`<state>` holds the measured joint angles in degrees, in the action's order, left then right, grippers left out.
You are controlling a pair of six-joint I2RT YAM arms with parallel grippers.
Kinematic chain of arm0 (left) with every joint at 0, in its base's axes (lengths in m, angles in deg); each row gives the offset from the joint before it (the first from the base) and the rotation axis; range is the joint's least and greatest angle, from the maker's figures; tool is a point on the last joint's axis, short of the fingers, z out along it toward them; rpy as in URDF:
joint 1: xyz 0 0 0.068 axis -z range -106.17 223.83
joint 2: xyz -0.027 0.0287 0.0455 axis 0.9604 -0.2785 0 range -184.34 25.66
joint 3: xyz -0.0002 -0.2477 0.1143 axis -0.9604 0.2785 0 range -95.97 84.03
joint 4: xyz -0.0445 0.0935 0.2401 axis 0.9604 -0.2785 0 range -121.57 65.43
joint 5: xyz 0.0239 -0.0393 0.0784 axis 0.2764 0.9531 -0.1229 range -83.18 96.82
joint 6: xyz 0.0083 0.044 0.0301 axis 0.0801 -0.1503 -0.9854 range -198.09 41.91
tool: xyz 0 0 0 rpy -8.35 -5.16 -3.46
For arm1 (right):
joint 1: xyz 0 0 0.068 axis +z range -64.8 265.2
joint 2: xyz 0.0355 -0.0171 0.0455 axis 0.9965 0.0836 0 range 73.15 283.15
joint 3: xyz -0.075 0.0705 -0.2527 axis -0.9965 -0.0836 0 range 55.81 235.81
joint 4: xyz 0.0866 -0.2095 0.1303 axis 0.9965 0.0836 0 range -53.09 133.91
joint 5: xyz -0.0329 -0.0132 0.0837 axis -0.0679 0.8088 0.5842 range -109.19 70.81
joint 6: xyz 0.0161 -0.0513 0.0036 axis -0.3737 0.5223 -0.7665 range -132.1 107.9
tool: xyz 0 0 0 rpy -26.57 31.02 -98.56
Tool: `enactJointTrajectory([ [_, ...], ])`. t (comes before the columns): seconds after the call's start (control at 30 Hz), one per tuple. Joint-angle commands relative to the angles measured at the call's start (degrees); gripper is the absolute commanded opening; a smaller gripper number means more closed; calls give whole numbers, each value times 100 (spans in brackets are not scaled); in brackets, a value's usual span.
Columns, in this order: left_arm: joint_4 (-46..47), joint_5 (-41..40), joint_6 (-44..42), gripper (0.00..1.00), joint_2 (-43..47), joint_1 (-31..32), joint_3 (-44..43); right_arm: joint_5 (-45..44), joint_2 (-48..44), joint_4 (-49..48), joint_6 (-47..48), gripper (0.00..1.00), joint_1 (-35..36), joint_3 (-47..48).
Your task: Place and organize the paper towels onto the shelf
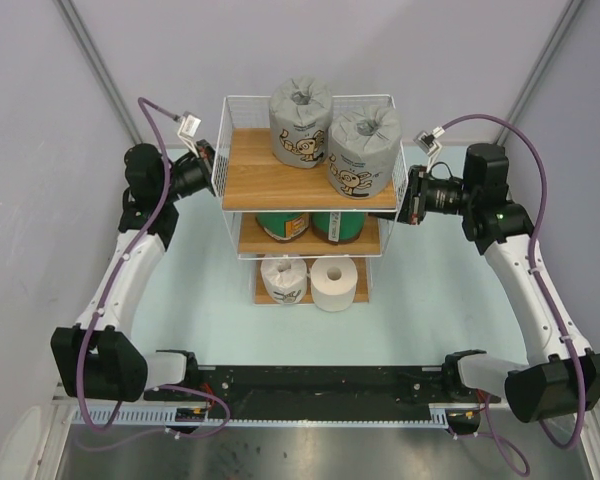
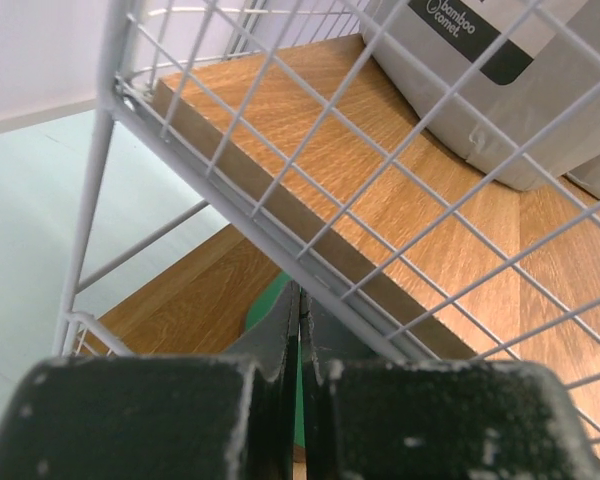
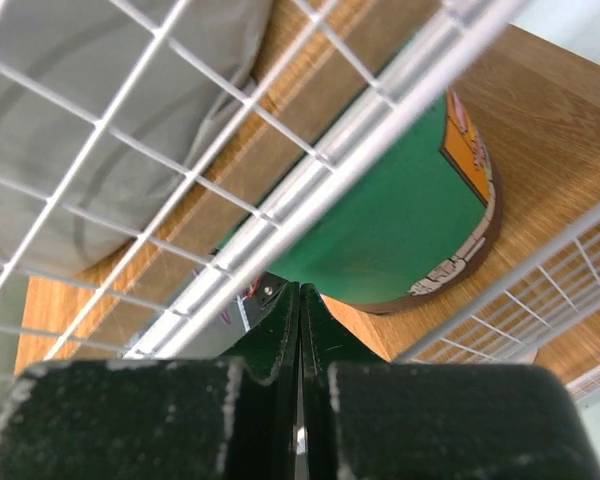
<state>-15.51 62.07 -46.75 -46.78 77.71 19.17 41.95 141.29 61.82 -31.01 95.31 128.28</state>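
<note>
The shelf [image 1: 255,165] stands mid-table with all six paper towels on it. Two grey cartoon-print rolls [image 1: 300,112] [image 1: 363,148] sit on the top board, two green rolls [image 1: 283,226] [image 1: 338,226] on the middle board, and a white-wrapped roll [image 1: 283,278] and a bare white roll [image 1: 333,284] on the bottom board. My left gripper [image 1: 213,160] is shut and empty against the shelf's left wire side [image 2: 280,240]. My right gripper [image 1: 407,196] is shut and empty against the right wire side [image 3: 360,130], next to a green roll [image 3: 400,220].
The pale table top [image 1: 430,300] surrounds the shelf. A black rail [image 1: 320,385] with both arm bases runs along the near edge. Grey walls close in the back and sides. A cable [image 1: 525,150] loops over each arm.
</note>
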Motion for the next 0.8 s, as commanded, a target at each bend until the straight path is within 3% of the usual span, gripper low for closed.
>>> enactJointTrajectory([
  [0.0,149,-93,-127,0,-24,148,-203,91,41,-302,-165,0,114,233],
  [0.77,-123,-215,-382,0,239,254,-9,-147,262,-751,-358,0,413,233],
])
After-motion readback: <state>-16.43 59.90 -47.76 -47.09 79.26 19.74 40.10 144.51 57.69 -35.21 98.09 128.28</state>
